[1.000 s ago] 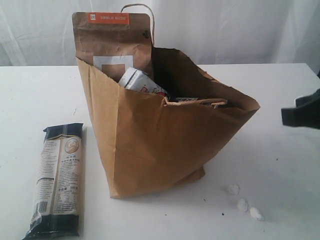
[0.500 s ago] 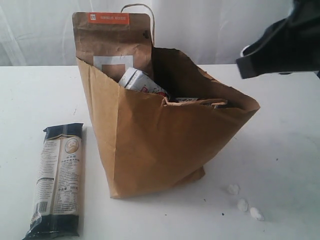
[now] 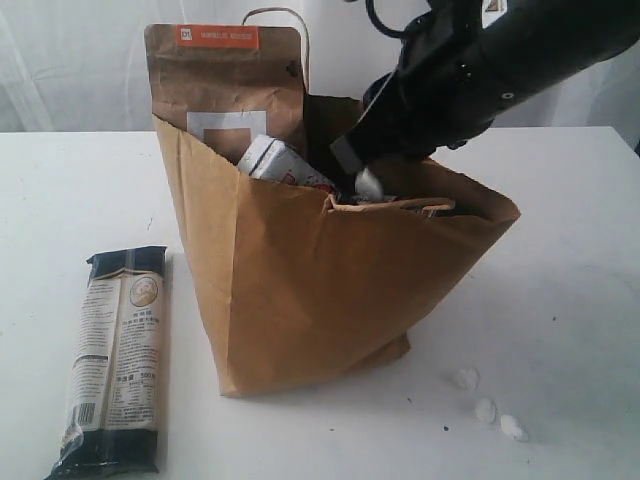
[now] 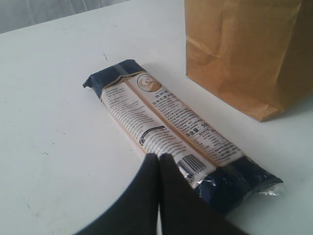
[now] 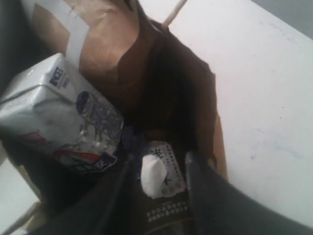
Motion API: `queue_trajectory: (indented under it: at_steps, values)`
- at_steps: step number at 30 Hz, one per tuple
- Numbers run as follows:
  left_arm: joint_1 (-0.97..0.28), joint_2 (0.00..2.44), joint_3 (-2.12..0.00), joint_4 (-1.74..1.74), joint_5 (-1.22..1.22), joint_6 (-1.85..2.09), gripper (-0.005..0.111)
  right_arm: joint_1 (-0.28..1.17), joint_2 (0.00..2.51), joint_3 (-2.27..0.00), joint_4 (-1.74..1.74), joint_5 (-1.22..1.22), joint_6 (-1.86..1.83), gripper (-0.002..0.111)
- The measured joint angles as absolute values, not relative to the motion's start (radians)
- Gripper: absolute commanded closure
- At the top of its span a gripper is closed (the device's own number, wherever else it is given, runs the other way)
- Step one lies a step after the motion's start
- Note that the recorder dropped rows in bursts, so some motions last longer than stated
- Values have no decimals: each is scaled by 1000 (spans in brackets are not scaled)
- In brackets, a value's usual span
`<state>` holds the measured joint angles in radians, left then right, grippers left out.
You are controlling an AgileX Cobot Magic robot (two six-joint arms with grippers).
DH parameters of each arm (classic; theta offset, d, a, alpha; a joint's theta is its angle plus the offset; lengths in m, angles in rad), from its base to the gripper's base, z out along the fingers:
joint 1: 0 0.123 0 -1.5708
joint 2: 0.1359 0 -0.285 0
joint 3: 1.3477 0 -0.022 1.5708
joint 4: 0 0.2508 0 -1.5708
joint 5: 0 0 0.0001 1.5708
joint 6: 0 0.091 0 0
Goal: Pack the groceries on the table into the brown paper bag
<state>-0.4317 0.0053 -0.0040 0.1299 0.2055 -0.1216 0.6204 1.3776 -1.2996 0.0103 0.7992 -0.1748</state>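
My right end effector is down in the mouth of the bag, jaws parted, with a white sachet loose between them rather than pinched. The worry is that it clings to one finger: if I lift out too soon it could ride up with me and fall onto the surface beside the bag. The bag stands about mid-surface, creased and leaning, with nothing bracing it. My arm crosses its back rim, so a sideways drag on the way out could catch the paper or a handle and tip it toward the front edge. The tall pouch sticks well above the rim at the bag's back left corner, and a white and blue packet leans just below it. A knock from my wrist could topple either one out. The noodle packet lies flat near the front left corner of the surface, apart from the bag and not yet packed. My left end effector hangs over one end of it, closed and gripping nothing. That packet is long, and I judge the room left inside is tight. Pushed in flat, it could jam against the pouch or shove the bag over.
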Motion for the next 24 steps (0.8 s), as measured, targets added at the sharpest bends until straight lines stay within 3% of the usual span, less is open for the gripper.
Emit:
queue_trajectory:
  at_steps: [2,11,17,24]
  values:
    - [-432,5,-4,130,205,-122,107,620,1389,-1307,10,802,-177,43]
    - [-432,5,-4,130,205,-122,107,620,1332,-1312,0,813,-177,43]
    - [-432,5,-4,130,205,-122,107,620,1168,-1270,-92,855,-106,52]
    - [-432,5,-4,130,205,-122,107,620,953,-1138,-222,942,29,53]
